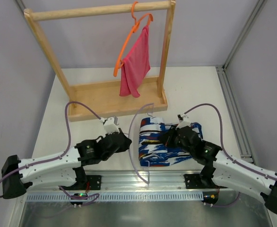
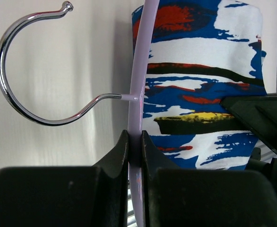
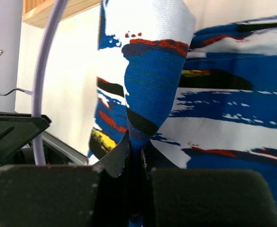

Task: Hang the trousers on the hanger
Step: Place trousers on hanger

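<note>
Top external, my listing: trousers (image 1: pixel 152 144) folded on table (image 1: pixel 200 90), near centre, between both arms. Hanger (image 2: pixel 141 71) just beside their left edge, left jaws clamped on its arm. Right jaws pinching a raised trouser fold. Far: wooden rack (image 1: pixel 105 97), orange hanger (image 1: pixel 124 47), pink cloth (image 1: pixel 136 66).
</note>
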Available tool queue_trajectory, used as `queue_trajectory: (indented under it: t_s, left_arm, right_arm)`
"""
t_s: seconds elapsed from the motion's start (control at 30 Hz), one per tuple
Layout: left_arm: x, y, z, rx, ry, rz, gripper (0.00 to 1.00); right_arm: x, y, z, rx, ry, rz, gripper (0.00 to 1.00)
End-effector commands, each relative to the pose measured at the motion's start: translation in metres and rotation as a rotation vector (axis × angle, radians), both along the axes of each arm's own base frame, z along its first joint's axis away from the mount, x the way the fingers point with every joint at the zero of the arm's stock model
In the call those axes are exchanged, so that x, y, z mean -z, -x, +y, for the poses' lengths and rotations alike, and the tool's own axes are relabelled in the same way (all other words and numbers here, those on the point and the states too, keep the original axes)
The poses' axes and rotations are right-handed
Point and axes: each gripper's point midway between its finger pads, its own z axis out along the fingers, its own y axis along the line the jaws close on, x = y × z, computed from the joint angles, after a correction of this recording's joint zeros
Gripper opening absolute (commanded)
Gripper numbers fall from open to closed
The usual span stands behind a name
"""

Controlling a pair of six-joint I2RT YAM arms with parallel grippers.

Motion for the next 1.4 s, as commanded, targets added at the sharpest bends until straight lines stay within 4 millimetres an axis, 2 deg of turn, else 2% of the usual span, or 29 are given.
queue_trajectory:
  t_s: [0.0,0.13,0.17,0.23,0.3,0.33,0.37,0.57,0.77,0.87,0.97,1.1,1.13,1.17,1.2,1.23,1.27,1.37]
  left_arm:
    - [-0.02,-0.013,0.015,-0.062,0.04,-0.102,0.0]
    - [-0.02,-0.009,0.024,-0.043,0.018,-0.105,0.0]
    - [-0.018,-0.008,0.022,-0.029,0.019,-0.104,0.0]
    - [-0.022,-0.004,0.008,0.029,0.07,-0.108,0.0]
    - [-0.016,-0.001,-0.001,0.063,0.093,-0.102,0.0]
    - [-0.023,0.0,-0.012,0.096,0.14,-0.116,0.0]
    - [-0.019,0.001,-0.016,0.107,0.141,-0.113,0.06]
    - [-0.026,0.003,-0.043,0.201,0.202,-0.143,0.26]
    - [-0.027,0.008,-0.067,0.278,0.279,-0.151,0.34]
    - [-0.018,0.009,-0.07,0.285,0.255,-0.128,0.35]
    - [-0.008,0.012,-0.068,0.297,0.227,-0.109,0.38]
    - [-0.021,0.013,-0.063,0.318,0.209,-0.142,0.44]
    - [-0.01,0.01,-0.049,0.275,0.13,-0.118,0.45]
    - [-0.019,0.006,-0.045,0.253,0.11,-0.123,0.47]
    - [-0.019,0.005,-0.038,0.236,0.078,-0.123,0.47]
    - [-0.005,0.005,-0.021,0.209,-0.014,-0.095,0.48]
    - [-0.007,0.005,-0.013,0.196,-0.03,-0.096,0.51]
    - [0.008,0.011,0.011,0.167,-0.084,-0.066,0.63]
  right_arm:
    - [-0.054,-0.019,0.04,0.04,-0.094,-0.12,0.04]
    - [-0.064,-0.022,0.071,0.017,-0.108,-0.126,0.04]
    - [-0.068,-0.024,0.076,0.012,-0.114,-0.131,0.04]
    - [-0.06,-0.025,0.083,0.002,-0.09,-0.12,0.04]
    - [-0.055,-0.025,0.086,-0.004,-0.085,-0.11,0.04]
    - [-0.054,-0.025,0.085,-0.002,-0.082,-0.111,0.04]
    - [-0.048,-0.024,0.083,0.0,-0.073,-0.104,0.04]
    - [-0.039,-0.017,0.063,0.03,-0.078,-0.105,0.04]
    - [-0.03,-0.013,0.052,0.045,-0.074,-0.103,0.04]
    - [-0.024,-0.011,0.046,0.054,-0.071,-0.098,0.04]
    - [-0.019,-0.009,0.04,0.061,-0.059,-0.098,0.04]
    - [-0.013,-0.008,0.03,0.077,-0.036,-0.102,0.04]
    - [-0.013,-0.007,0.03,0.072,-0.037,-0.102,0.04]
    - [-0.008,-0.006,0.027,0.074,-0.029,-0.1,0.04]
    - [-0.006,-0.005,0.026,0.074,-0.026,-0.099,0.04]
    - [-0.007,-0.004,0.024,0.073,-0.036,-0.102,0.04]
    - [0.001,-0.003,0.02,0.077,-0.022,-0.097,0.04]
    - [0.011,0.002,0.011,0.08,-0.016,-0.099,0.04]
